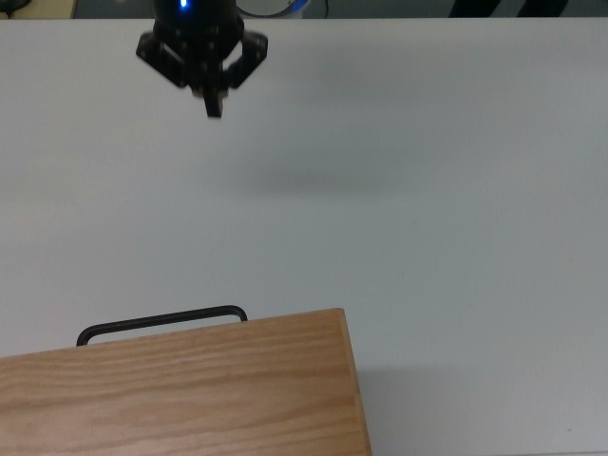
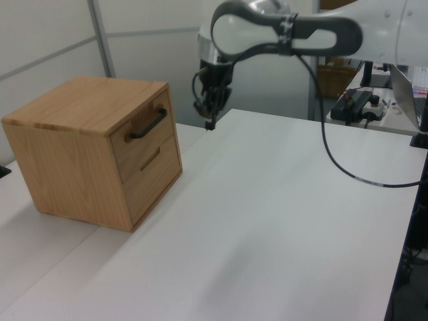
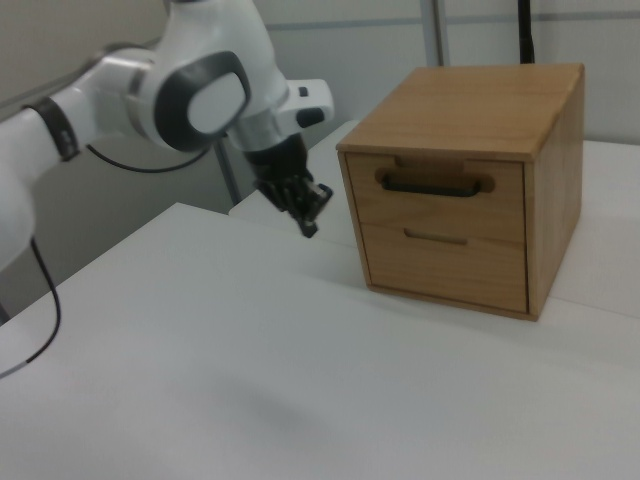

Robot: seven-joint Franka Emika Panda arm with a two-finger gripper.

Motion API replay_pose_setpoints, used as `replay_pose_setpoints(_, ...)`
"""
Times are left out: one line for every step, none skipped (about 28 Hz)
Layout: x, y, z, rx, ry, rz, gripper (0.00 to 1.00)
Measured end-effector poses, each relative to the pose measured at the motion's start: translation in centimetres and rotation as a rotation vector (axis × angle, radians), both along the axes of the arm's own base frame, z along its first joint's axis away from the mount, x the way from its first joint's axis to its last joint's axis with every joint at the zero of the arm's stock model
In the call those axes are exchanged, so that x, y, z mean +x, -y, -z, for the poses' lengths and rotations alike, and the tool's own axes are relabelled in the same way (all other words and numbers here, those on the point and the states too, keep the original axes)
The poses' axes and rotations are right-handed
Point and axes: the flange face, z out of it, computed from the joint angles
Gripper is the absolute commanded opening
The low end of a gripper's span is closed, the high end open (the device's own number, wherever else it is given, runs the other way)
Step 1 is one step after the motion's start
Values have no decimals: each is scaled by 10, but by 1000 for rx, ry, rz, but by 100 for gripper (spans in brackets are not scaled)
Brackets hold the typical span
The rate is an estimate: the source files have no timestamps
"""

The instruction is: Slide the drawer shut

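Wood: cabinet (image 3: 470, 95) on table (image 2: 281, 221).
Drawer (image 3: 438, 183): top slot, front flush; judged fully in.
Handle (image 1: 161, 321): free.
Gripper (image 1: 213, 107): fingers pressed together, empty, well apart from handle; likely clear since push finished.

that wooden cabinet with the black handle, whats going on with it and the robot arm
The light wooden drawer with the thin black curved bar handle sits flush in the grained wooden cabinet, so it looks closed. The white robot arm's black two-finger gripper hangs in the air above the white table, apart from the handle and touching nothing. Its fingers are together and hold nothing. A lower drawer front is also shut.
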Motion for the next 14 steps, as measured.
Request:
replay_pose_setpoints(-7,0,-5,0,-21,-1,0)
replay_pose_setpoints(-17,0,-12,0,-55,-3,0)
replay_pose_setpoints(-24,0,-16,0,-74,-5,1)
replay_pose_setpoints(-30,0,-20,0,-94,-6,4)
replay_pose_setpoints(-36,0,-22,-1,-112,-7,5)
replay_pose_setpoints(-40,0,-25,-1,-124,-7,19)
replay_pose_setpoints(-44,0,-27,-1,-133,-7,42)
replay_pose_setpoints(-45,0,-28,-1,-137,-7,78)
replay_pose_setpoints(-46,1,-29,-2,-138,-5,100)
replay_pose_setpoints(-46,2,-29,-2,-138,-4,100)
replay_pose_setpoints(-46,3,-28,-3,-139,-2,100)
replay_pose_setpoints(-45,5,-28,-5,-140,2,100)
replay_pose_setpoints(-45,6,-27,-9,-141,4,100)
replay_pose_setpoints(-45,8,-27,-17,-141,7,100)
